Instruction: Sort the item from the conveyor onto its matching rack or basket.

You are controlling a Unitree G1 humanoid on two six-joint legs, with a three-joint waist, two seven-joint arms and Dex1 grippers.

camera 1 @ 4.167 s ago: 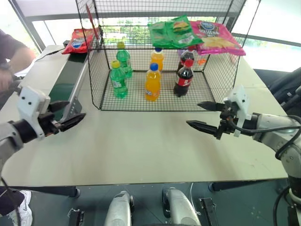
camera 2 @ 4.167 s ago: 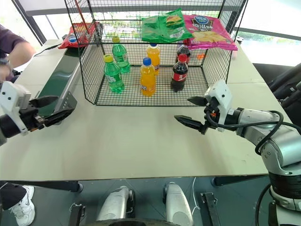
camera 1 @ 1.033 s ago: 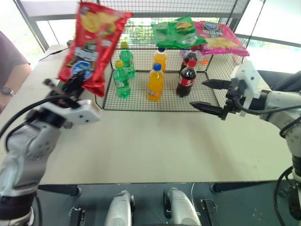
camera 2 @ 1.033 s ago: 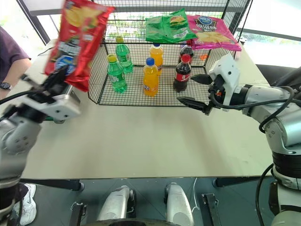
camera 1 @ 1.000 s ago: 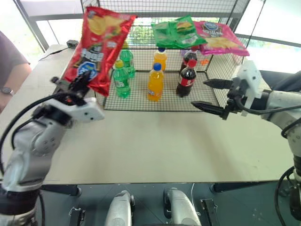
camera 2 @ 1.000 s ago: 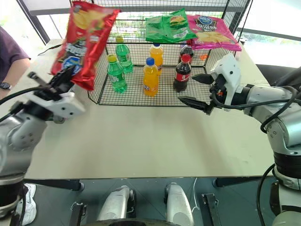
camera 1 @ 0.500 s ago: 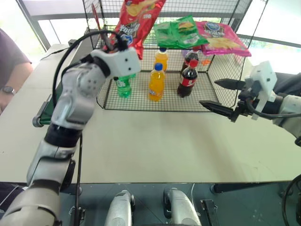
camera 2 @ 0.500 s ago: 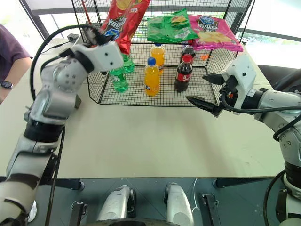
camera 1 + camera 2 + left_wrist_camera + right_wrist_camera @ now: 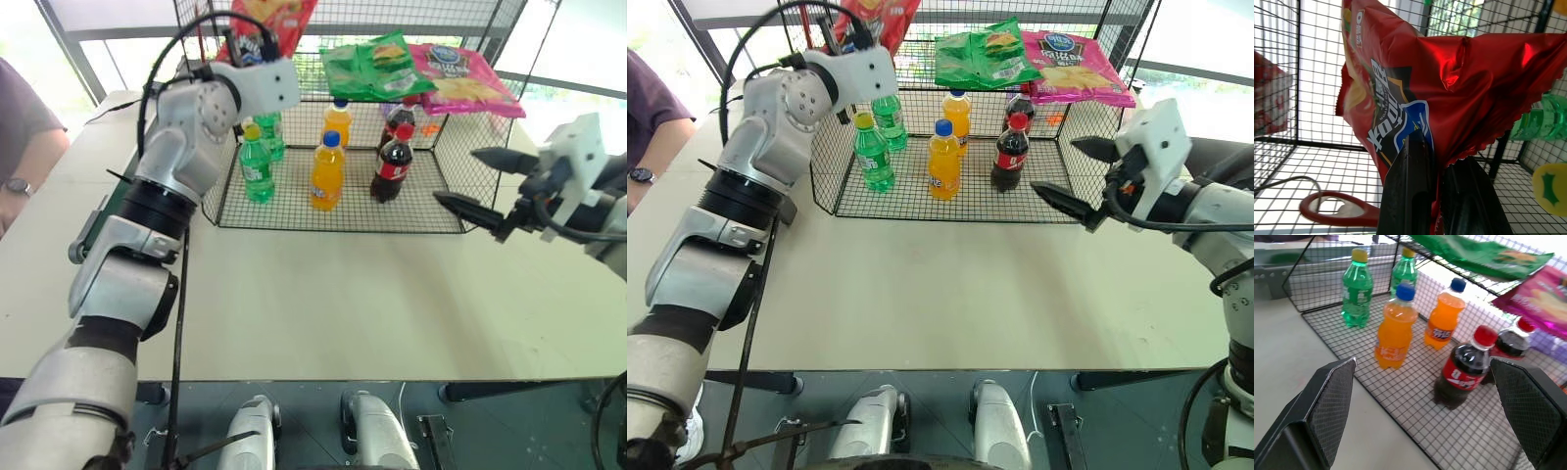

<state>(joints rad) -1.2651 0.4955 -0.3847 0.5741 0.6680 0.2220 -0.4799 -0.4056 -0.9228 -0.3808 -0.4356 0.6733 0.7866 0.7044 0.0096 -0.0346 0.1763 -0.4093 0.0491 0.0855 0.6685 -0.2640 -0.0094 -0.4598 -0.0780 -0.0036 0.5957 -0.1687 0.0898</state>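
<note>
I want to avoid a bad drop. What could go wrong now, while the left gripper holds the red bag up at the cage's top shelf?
1. The left gripper pinches only the lower edge of the red snack bag, so the bag may flop or slip.
2. The green bag and pink bag already lie on the top shelf; the red one could push them or hang over the edge.

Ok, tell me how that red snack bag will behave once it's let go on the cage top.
The red snack bag looks crinkly and puffed, so probably light and floppy. The left gripper pinches one edge, so it may sag. Its glossy film could slide on the wire top shelf.
</note>
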